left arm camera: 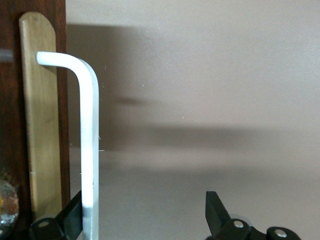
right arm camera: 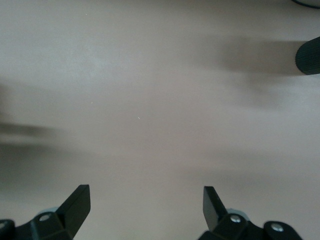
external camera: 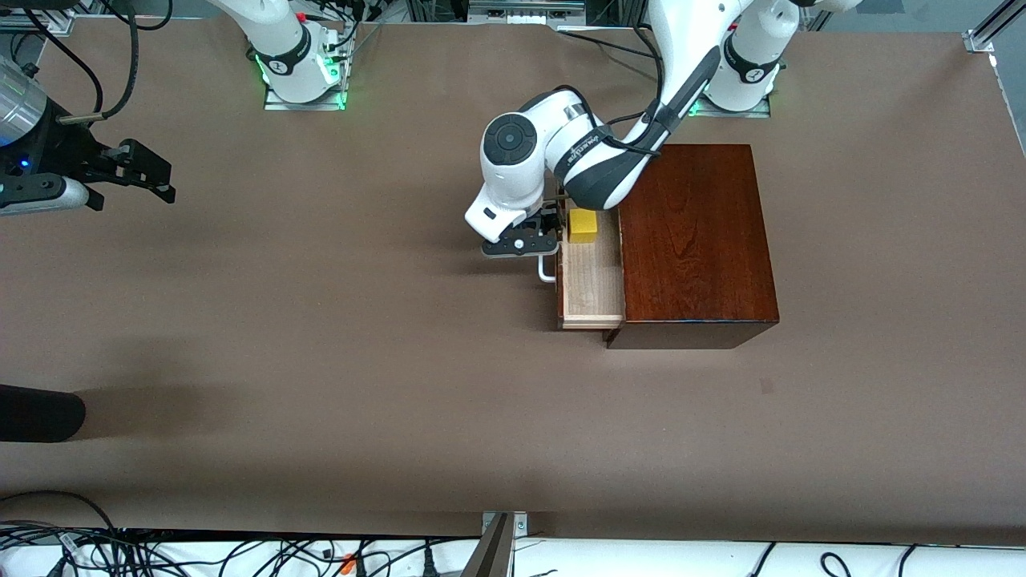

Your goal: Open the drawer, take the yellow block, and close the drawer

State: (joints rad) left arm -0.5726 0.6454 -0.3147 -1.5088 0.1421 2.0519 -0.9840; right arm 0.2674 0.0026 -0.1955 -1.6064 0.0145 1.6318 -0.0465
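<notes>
The dark reddish-brown wooden box [external camera: 693, 240] stands toward the left arm's end of the table. Its drawer [external camera: 591, 288] is pulled partly out and shows a pale wood inside. The yellow block [external camera: 583, 226] lies in the drawer, just behind its front panel. My left gripper [external camera: 545, 232] is open at the white bar handle [external camera: 547, 271]. In the left wrist view the handle [left arm camera: 89, 150] runs between the fingers of the left gripper [left arm camera: 145, 205], close against one of them. My right gripper [external camera: 152, 172] waits open and empty over the table at the right arm's end; the right wrist view shows it [right arm camera: 146, 197] above bare table.
A dark rounded object [external camera: 40, 413] reaches in over the table edge at the right arm's end, nearer the front camera; it also shows in the right wrist view [right arm camera: 307, 55]. Cables lie along the table's near edge [external camera: 240, 553].
</notes>
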